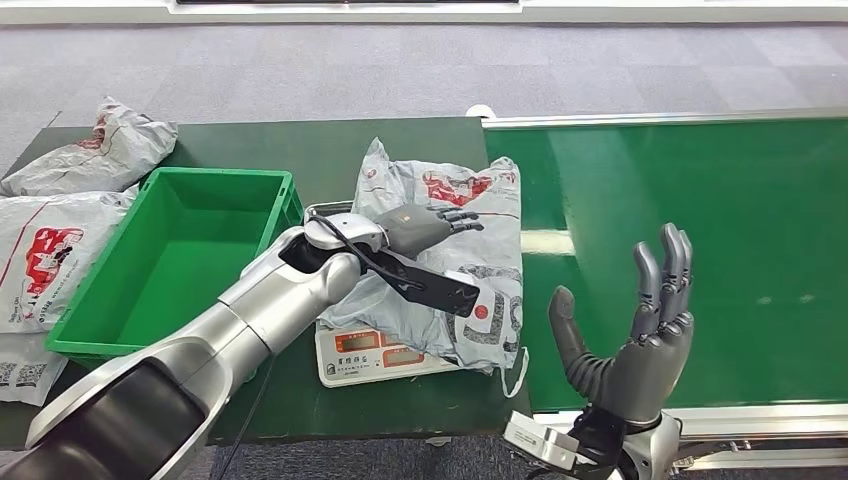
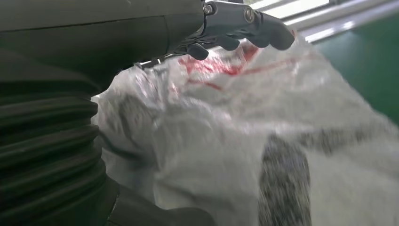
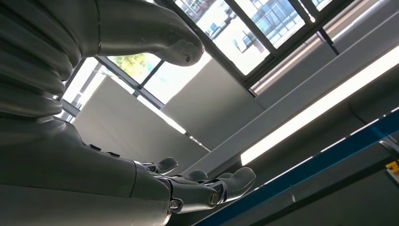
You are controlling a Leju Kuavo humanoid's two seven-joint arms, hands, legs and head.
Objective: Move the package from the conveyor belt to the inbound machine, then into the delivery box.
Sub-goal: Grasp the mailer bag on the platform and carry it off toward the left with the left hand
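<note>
Package [image 1: 455,262] in grey plastic wrap with red and black print lies slumped across the white weighing machine [image 1: 372,356], its far corner spilling toward the green conveyor belt [image 1: 700,250]. The robot's left hand [image 1: 425,225] rests flat over the top of the bag, fingers stretched out across it; no grip is closed on the plastic. The right hand [image 1: 632,335] is raised over the belt's near edge, fingers up, thumb apart, holding nothing. The green delivery box [image 1: 175,260] sits just beside the machine, with other parcels [image 1: 60,215] past it. The risk, by the look of it: slick, loose wrap may slide from under flat fingers, or the limp bag may drape and catch on the box's near wall during the transfer.
</note>
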